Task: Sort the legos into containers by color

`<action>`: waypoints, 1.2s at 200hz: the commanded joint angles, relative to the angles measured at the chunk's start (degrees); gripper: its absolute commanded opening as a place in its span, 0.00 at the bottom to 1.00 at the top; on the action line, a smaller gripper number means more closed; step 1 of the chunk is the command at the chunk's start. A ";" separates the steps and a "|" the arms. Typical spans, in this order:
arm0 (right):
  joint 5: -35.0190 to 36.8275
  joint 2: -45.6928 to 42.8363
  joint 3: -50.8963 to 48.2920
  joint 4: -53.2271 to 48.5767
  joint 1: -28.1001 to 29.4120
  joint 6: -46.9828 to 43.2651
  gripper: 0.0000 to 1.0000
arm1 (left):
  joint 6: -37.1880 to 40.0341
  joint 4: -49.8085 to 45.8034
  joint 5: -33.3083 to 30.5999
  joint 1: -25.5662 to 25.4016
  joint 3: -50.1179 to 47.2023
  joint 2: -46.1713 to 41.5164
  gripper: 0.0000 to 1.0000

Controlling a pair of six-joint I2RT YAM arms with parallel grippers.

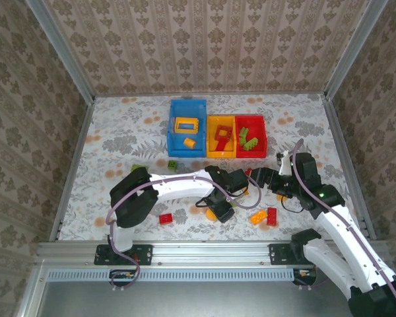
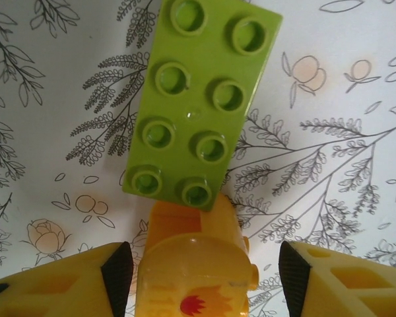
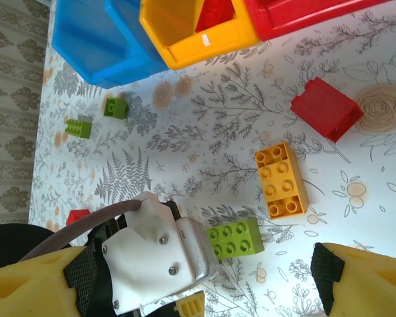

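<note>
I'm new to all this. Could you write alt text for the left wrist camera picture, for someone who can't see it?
A lime-green eight-stud brick lies tilted on a floral tablecloth, right beside a rounded yellow piece with a flame sticker. The yellow piece sits between the left gripper's open fingers, ungripped.

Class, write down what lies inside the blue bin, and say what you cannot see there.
Inside the blue bin, the top view shows an orange-yellow hollow frame toward the back and a small orange-yellow brick nearer the front. The floor beneath them is covered.
</note>
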 commanded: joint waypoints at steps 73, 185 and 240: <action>-8.96 3.06 1.82 0.36 0.84 0.14 0.88 | -0.22 -2.57 -0.25 -0.06 -4.25 -3.58 0.75; -17.21 -8.54 -1.28 -23.92 0.83 2.30 0.79 | 4.36 -0.19 -1.98 -0.71 -2.41 1.92 0.30; -18.18 -5.09 2.56 -18.61 0.90 -1.48 0.78 | 0.00 -1.89 -7.29 4.86 -4.02 -8.06 0.23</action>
